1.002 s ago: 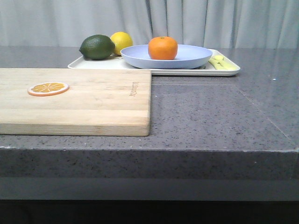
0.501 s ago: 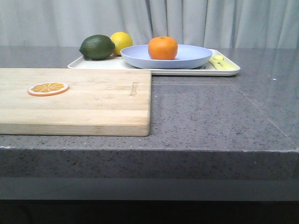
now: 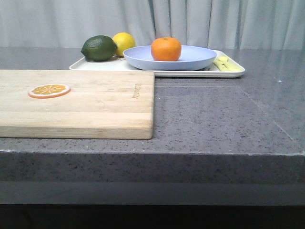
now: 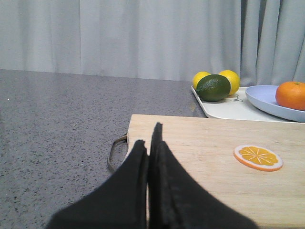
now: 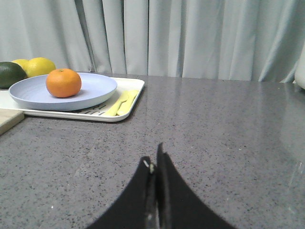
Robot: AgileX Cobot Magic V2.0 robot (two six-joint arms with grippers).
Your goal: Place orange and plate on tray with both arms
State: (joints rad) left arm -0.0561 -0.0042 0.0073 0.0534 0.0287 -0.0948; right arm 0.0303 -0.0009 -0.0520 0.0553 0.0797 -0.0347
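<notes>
- On the far side of the grey stone countertop (image 3: 214, 119), ahead of both grippers, the orange (image 3: 166, 49) sits inside the pale lavender-blue plate (image 3: 190, 58), a little toward the plate's left side.
- Beneath it, the plate rests on the white tray (image 3: 233, 72), covering the tray's middle and right portion.
- Also on the tray, a dark green lime-like fruit (image 3: 99, 48) and a yellow lemon (image 3: 125, 42) sit at the left end, touching or nearly touching each other; the left wrist view shows a second yellow fruit (image 4: 201, 78) partly hidden behind the green one.
- Along the tray's right edge, just beside the plate, lie pale yellow utensils (image 3: 227, 64).
- Nearer the robot, a wooden cutting board (image 3: 95, 105) lies on the countertop on the left, its far edge close to the tray's front edge.
- A flat orange slice (image 3: 49, 90) lies on the board toward its left side.
- The left gripper (image 4: 148, 143) appears only in its wrist view: its two black fingers are pressed together with nothing between them, over the near edge of the cutting board, and the orange slice lies ahead of it and to one side.
- The right gripper (image 5: 154, 164) also appears only in its wrist view: its fingers are closed together and empty, above bare countertop, with the tray, plate and orange well ahead of it and off to one side.
- Pale grey curtains (image 3: 200, 21) hang behind the countertop.
</notes>
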